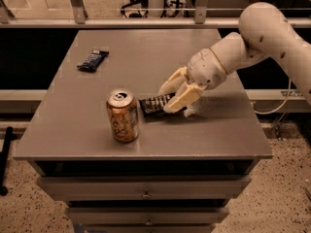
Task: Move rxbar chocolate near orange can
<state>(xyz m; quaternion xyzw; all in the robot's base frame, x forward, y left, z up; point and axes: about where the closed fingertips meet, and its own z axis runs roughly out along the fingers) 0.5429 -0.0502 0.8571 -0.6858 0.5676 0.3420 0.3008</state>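
Note:
The orange can (122, 115) stands upright near the front of the grey table (97, 130), left of centre. The rxbar chocolate (153, 106), a dark wrapper with white lettering, is held at its right end by my gripper (171, 97), just right of the can. The bar's left end is a short gap from the can. I cannot tell whether the bar rests on the table or hangs just above it. The arm comes in from the upper right.
A dark blue-wrapped bar (93, 60) lies at the table's back left. Drawers (146, 194) sit below the table front. A railing runs behind the table. A cable hangs at the right side.

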